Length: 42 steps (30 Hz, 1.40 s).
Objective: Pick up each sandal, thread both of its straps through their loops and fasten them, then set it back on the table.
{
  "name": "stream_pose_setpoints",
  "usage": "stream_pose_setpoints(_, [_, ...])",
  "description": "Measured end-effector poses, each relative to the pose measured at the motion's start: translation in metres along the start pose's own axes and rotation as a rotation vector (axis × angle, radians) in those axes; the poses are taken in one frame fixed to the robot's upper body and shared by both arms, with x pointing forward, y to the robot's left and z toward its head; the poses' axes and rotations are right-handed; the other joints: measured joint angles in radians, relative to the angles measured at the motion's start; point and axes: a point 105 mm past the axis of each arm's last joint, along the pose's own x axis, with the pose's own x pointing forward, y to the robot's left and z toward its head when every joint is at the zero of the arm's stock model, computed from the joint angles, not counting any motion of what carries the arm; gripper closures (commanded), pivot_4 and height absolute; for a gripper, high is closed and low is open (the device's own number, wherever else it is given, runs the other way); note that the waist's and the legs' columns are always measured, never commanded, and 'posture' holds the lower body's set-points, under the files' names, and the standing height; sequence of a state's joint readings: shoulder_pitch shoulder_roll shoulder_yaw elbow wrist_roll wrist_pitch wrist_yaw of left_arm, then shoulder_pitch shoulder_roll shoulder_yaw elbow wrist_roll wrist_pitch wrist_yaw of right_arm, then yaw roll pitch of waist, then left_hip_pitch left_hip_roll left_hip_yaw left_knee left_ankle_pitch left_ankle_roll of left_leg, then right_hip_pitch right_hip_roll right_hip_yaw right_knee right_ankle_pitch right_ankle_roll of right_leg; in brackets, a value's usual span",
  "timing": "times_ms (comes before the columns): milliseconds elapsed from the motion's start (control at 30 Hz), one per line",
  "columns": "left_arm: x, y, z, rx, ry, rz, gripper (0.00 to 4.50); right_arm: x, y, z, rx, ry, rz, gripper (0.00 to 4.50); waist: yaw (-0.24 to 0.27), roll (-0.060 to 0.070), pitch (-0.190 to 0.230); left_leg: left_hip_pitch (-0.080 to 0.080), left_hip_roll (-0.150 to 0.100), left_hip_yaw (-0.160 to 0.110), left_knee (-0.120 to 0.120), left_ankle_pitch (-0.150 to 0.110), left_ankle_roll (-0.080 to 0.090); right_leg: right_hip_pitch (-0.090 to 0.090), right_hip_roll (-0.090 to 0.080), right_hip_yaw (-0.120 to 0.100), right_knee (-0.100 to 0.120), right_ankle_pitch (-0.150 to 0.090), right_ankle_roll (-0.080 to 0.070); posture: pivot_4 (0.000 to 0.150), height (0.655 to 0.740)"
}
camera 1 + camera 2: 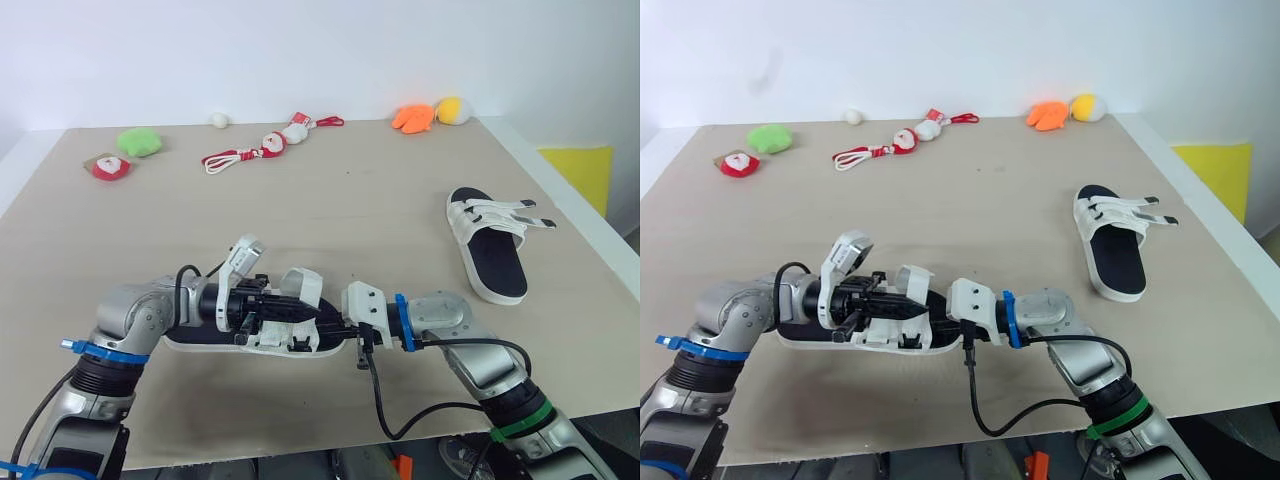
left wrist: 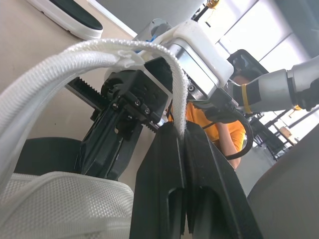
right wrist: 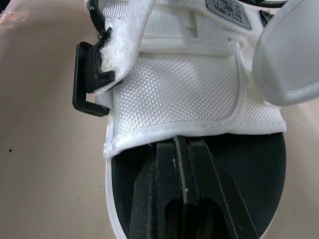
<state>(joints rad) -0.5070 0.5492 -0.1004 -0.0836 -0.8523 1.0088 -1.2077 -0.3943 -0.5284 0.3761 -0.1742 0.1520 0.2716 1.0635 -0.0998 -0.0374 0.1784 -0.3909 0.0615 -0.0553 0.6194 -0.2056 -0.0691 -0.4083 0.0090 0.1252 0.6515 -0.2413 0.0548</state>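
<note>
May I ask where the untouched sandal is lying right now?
In the left eye view, the untouched sandal lies on the table's right side near its edge, with the orange toy beyond it at the far corner.

The tan table bears a far sandal, a near sandal, and toys.

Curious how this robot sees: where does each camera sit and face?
Left eye view: on the head, facing forward and down at the beige table; left arm and right arm meet at the near white-strapped, black-soled sandal.
Right eye view: beside it; same scene.
Left wrist view: on that wrist, along the left pincer, shut on a white woven strap.
Right wrist view: on that wrist, along the right pincer, at that sandal's white mesh upper.
</note>
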Motion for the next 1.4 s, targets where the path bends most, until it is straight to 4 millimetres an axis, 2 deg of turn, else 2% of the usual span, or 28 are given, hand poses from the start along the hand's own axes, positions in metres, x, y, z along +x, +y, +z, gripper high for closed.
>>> stream_pose_setpoints(500, [0.003, 0.001, -0.001, -0.002, -0.017, -0.009, 4.47, 0.0, -0.001, 0.0, 0.0, 0.002, 0.002, 4.5, 0.0, 0.0, 0.0, 0.0, 0.0, 0.0, 0.0, 0.0, 0.0, 0.0, 0.0, 0.0, 0.0, 0.0, 0.0, 0.15, 0.74])
stream_pose_setpoints(800, [0.002, 0.01, 0.0, 0.001, -0.007, 0.001, 4.47, 0.0, -0.002, -0.001, 0.0, 0.004, -0.001, 4.5, 0.0, 0.0, 0.0, 0.0, 0.0, 0.0, 0.001, 0.001, 0.001, 0.001, 0.0, 0.0, 0.0, 0.001, 0.001, 0.15, 0.74])
stream_pose_setpoints(933, [0.002, 0.008, -0.002, -0.002, 0.008, -0.014, 4.47, 0.0, -0.002, 0.0, -0.002, 0.003, 0.0, 4.5, 0.0, 0.0, 0.0, 0.0, 0.0, 0.0, 0.001, 0.001, 0.001, 0.001, 0.0, 0.0, 0.0, 0.001, 0.001, 0.15, 0.74])
stream_pose_setpoints(1100, [0.002, 0.0, -0.014, 0.008, 0.065, -0.024, 4.47, 0.001, -0.001, 0.0, -0.007, 0.0, 0.004, 4.5, -0.001, 0.0, 0.0, 0.0, 0.0, 0.0, 0.0, 0.001, 0.001, 0.0, 0.0, 0.0, 0.0, 0.0, 0.0, 0.15, 0.74])
stream_pose_setpoints(1400, [0.002, -0.005, -0.019, 0.038, 0.069, -0.02, 4.47, 0.001, -0.001, 0.001, -0.009, -0.001, 0.005, 4.5, 0.0, 0.0, 0.0, 0.0, 0.0, 0.0, 0.0, 0.0, 0.001, 0.0, 0.0, 0.0, 0.0, 0.0, 0.0, 0.15, 0.74])
